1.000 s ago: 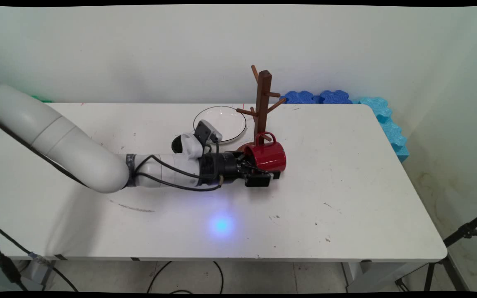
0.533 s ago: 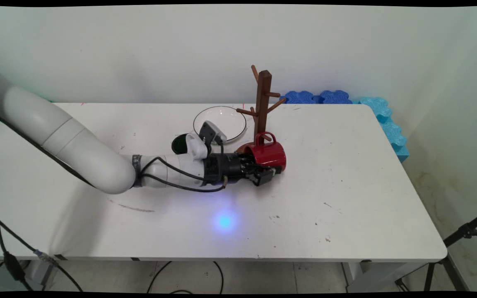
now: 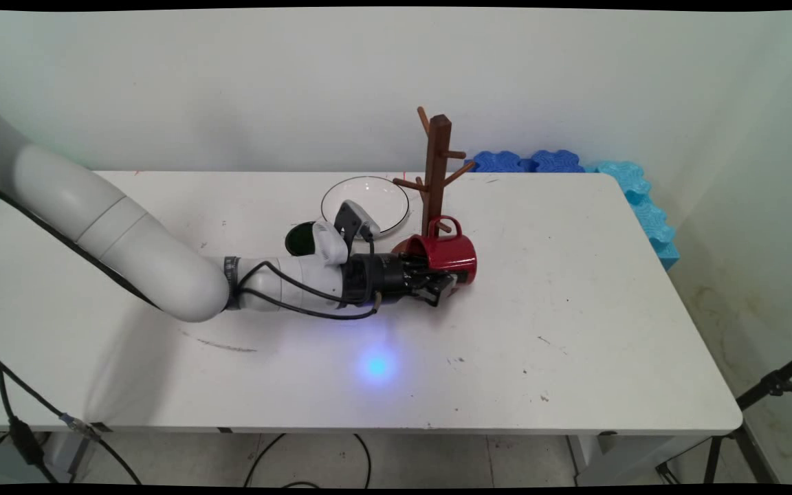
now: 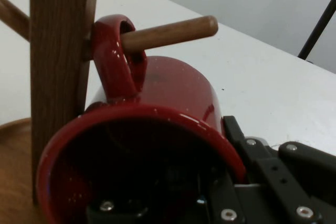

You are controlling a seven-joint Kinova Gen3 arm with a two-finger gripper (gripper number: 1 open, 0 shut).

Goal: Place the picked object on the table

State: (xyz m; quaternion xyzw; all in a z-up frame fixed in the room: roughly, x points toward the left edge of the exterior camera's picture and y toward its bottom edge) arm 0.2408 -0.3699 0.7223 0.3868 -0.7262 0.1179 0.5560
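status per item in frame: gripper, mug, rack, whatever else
gripper: shut on red mug, one finger inside its mouth, one outside.
red mug: on its side, handle looped over a lower peg.
wooden mug tree: upright, its other pegs bare.
glass bowl: upright, nothing visible in it.
dark cup: upright, partly hidden by the arm.

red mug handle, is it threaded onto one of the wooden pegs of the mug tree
Yes: in the hand view a wooden peg passes through the red mug's handle, right beside the mug tree's post.
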